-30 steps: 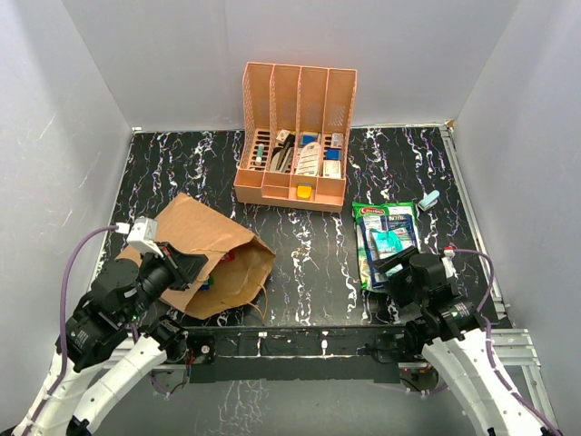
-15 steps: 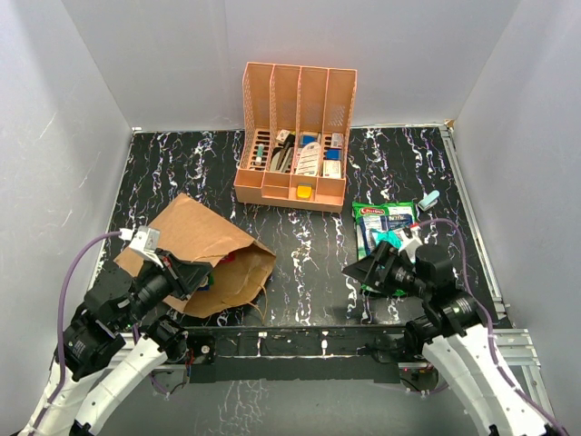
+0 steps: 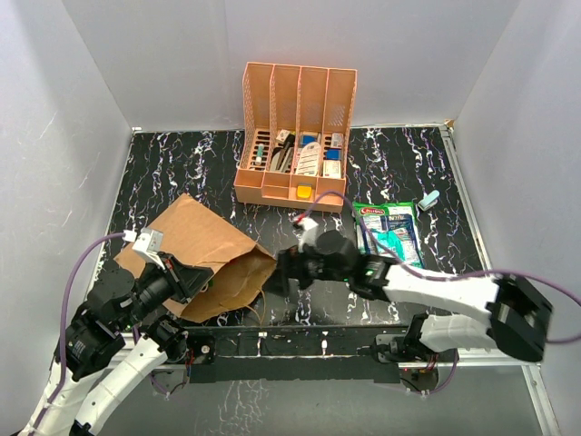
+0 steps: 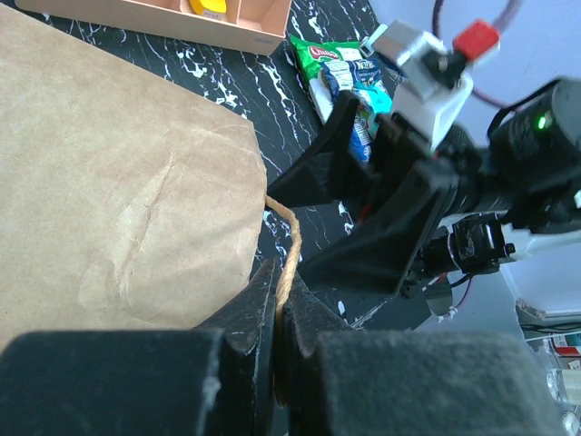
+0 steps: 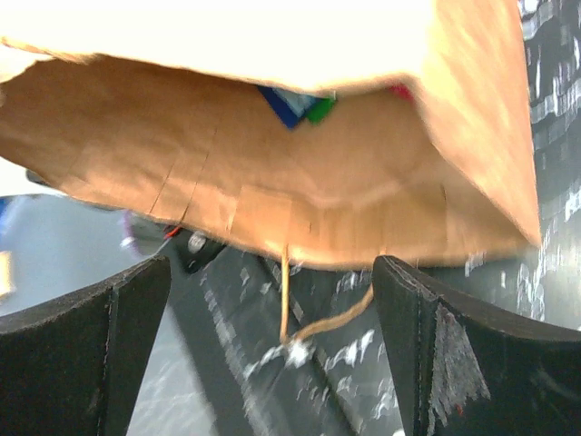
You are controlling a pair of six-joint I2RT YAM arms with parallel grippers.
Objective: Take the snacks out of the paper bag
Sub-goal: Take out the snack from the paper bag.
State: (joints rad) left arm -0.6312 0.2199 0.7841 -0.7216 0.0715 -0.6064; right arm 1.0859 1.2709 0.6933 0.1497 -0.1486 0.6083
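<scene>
The brown paper bag (image 3: 204,245) lies on its side at the left, mouth facing right. My left gripper (image 3: 189,272) is shut on the bag's twisted cord handle (image 4: 290,238) at the mouth's near edge; the wrist view shows the cord pinched between the jaws (image 4: 280,272). My right gripper (image 3: 280,272) is open just in front of the mouth (image 5: 272,309). Inside the bag (image 5: 272,173) I see blue and green packets (image 5: 295,104) and a bit of red. A pile of green, blue and teal snacks (image 3: 390,232) lies on the table at the right.
An orange slotted organiser (image 3: 295,136) with stationery stands at the back centre. A small teal item (image 3: 428,199) lies beyond the snack pile. The bag's second cord handle (image 5: 320,320) lies loose on the black marbled table (image 3: 182,163). Grey walls enclose the sides.
My right arm has swung left from the snack pile across the table to the bag's mouth, gripper open. My left gripper has stayed shut on the handle.
</scene>
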